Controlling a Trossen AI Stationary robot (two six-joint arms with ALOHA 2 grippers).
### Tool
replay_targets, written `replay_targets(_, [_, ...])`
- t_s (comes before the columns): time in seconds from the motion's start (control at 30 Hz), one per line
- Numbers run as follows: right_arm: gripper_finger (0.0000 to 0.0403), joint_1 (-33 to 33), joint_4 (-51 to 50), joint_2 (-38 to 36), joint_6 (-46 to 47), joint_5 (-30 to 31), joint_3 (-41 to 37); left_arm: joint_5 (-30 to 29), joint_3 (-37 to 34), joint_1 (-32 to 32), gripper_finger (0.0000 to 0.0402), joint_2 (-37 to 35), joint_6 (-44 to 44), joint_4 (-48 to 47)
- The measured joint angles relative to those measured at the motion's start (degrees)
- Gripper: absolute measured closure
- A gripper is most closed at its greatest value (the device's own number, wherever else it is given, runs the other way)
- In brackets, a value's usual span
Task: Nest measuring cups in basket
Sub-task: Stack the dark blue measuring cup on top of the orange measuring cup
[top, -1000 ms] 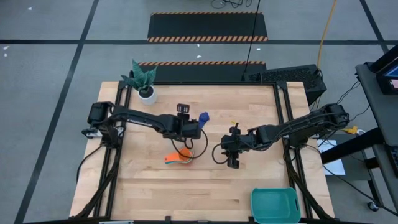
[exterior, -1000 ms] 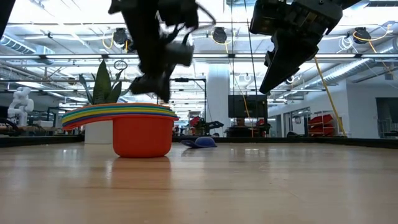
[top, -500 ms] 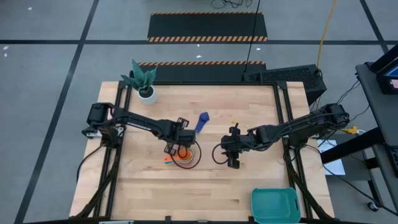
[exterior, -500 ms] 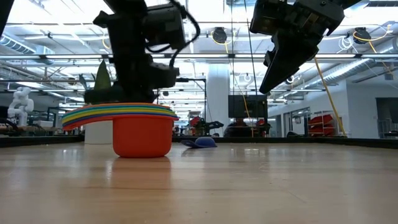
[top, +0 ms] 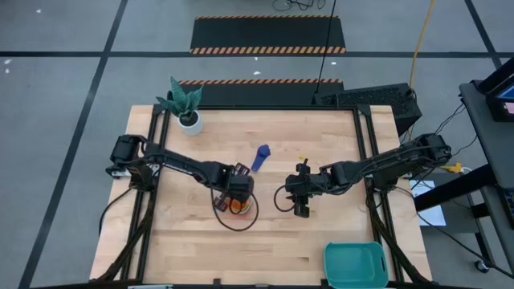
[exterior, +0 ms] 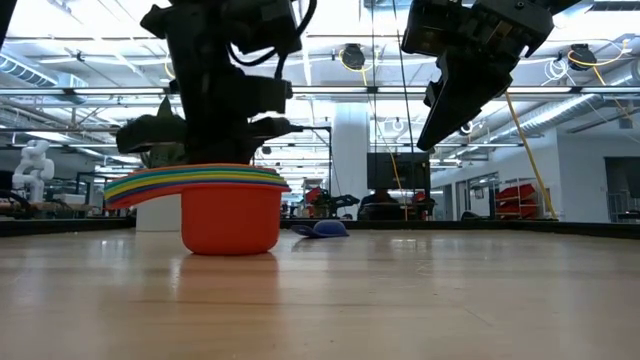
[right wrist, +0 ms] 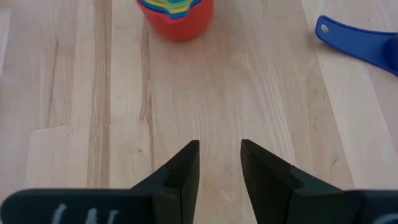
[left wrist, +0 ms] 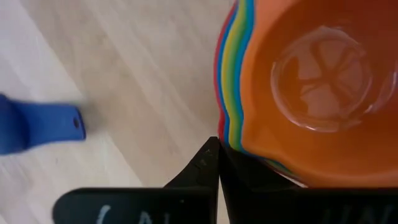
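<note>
A stack of nested measuring cups (exterior: pixel 230 215), red outermost and orange on top (left wrist: pixel 311 81), stands upright on the table's middle, its fanned handles (exterior: pixel 150 185) sticking out to one side. My left gripper (left wrist: pixel 217 158) is shut and points steeply down right at the stack's rim (top: pixel 237 206). A single blue cup (top: pixel 261 156) lies on the wood farther back (left wrist: pixel 37 124). My right gripper (right wrist: pixel 219 155) hangs open above bare wood to the right of the stack (top: pixel 301 210). The teal basket (top: pixel 356 265) sits at the near right corner. My left gripper's shut fingertips (left wrist: pixel 211 155) come from above at the outer edge of the stack's layered rims (left wrist: pixel 231 134), beside the orange cup's spout. Whether they touch the rims I cannot tell. The stack rests on its red bottom on the table.
A white pot with a plant (top: pixel 190 120) stands at the far left corner. Bare wood lies between the stack and the basket. Black frame rails run along the table's left and right sides.
My left gripper has gone toward the table's near edge and down, from beside the blue cup to right over the stack, rolling and tipping steeper as it went. The stack and the blue cup stay where they were.
</note>
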Motion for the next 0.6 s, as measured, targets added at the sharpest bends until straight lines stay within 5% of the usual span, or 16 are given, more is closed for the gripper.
replay_targets(0.23, [0.0291,0.00,0.00,0.00,0.00,0.00,0.00,1.34,0.00,-1.16,0.0396,0.00,1.93,1.91])
replay_targets(0.43, [0.0291,0.00,0.04,0.00,0.00,0.01,0.00,-11.04,0.00,0.03,0.0383,0.02,1.79,3.90])
replay_targets(0.6, [0.0291,-0.02,0.44,0.00,-0.02,0.02,0.00,-12.89,0.02,2.48,0.0369,0.02,2.52,9.88])
